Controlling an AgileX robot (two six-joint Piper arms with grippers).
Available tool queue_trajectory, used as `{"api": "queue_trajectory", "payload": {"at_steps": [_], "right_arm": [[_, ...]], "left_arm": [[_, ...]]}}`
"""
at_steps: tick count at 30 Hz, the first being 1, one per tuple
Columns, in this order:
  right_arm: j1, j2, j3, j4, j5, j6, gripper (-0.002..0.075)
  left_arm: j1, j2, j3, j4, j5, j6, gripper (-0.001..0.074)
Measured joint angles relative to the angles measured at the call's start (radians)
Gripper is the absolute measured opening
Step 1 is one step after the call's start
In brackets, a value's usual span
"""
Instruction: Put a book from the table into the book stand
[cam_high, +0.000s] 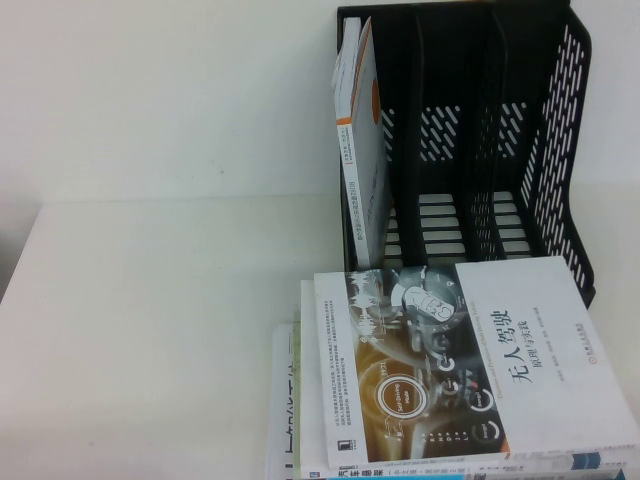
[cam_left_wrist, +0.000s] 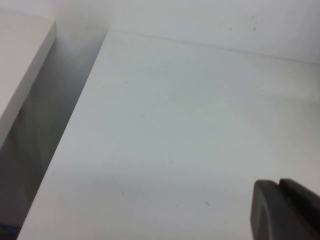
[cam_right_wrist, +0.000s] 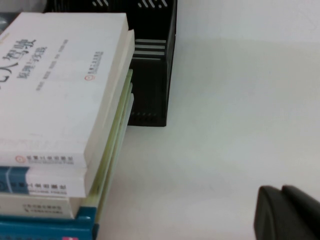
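The book (cam_high: 470, 360), topping a stack at six o'clock from the book stand (cam_high: 480, 130), looks stiff, heavy, slick, best gripped at its overhanging edge; left gripper (cam_left_wrist: 287, 210) pressed together over bare table (cam_left_wrist: 175, 125), right gripper (cam_right_wrist: 290, 212) likewise.

The book (cam_high: 470, 360) on top of the pile bears the black title 无人驾驶 and the smaller subtitle 原理与实践; other print is too small to read.

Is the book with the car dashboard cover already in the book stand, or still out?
Still out: the book lies flat on top of a stack of books in front of the book stand.
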Motion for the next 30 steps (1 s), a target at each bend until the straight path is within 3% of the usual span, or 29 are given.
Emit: {"api": "queue_trajectory", "payload": {"at_steps": [30], "right_arm": [[0.000,0.000,0.000,0.002,-0.004,0.000,0.0005]], "left_arm": [[0.000,0.000,0.000,0.004,0.000,0.078,-0.0002]]}}
